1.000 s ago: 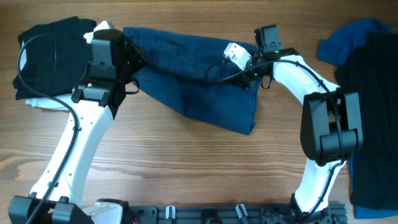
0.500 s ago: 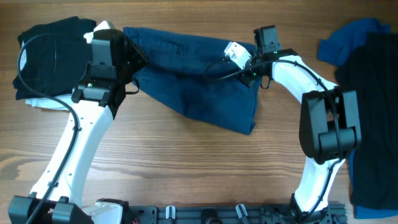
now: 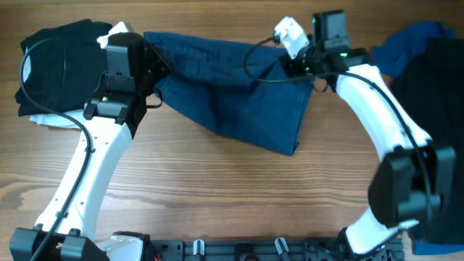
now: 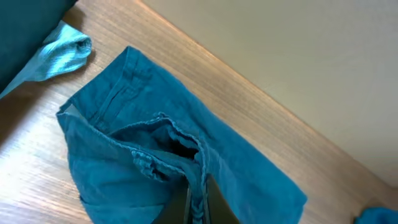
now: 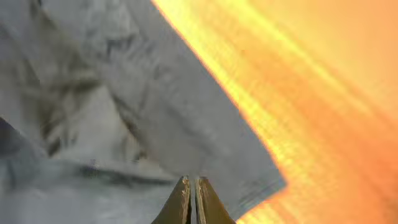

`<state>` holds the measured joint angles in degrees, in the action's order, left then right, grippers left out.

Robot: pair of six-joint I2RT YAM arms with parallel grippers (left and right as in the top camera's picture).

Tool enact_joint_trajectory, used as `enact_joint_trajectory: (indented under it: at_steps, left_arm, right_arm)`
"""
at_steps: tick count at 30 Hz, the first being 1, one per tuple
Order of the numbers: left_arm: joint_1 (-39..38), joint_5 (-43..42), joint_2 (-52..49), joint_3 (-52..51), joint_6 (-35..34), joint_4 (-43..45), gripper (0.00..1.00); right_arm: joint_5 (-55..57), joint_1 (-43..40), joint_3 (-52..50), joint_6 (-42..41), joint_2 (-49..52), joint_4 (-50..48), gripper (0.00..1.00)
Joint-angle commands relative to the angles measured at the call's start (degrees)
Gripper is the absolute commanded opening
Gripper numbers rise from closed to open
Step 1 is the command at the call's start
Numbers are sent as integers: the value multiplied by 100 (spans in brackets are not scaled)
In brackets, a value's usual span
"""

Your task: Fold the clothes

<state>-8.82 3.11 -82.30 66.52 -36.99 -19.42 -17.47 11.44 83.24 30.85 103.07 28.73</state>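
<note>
The left gripper and right gripper pinch opposite ends of the dark blue denim shorts, apparently beginning a fold; next, the right should let go while the left stays put.

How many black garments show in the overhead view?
2. The left black garment lies heaped at far left. The right black garment runs down the frame's right edge and is cut off there. Either heap may hide more.
</note>
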Motion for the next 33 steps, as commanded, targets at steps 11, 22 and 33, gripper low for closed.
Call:
enact_joint_trajectory:
  at_steps: [11,22,33]
  left_arm:
    - [59,17,-245,133,-271,315,5]
    - [109,17,-212,136,-269,334,5]
    - [111,22,-85,326,-192,103,5]
  right_arm:
    - [-55,-234,50,804,-96,704,57]
    - [-640,-223,-608,1556,1368,-535,90]
    - [-671,-269,-595,555,1073,-1058,4]
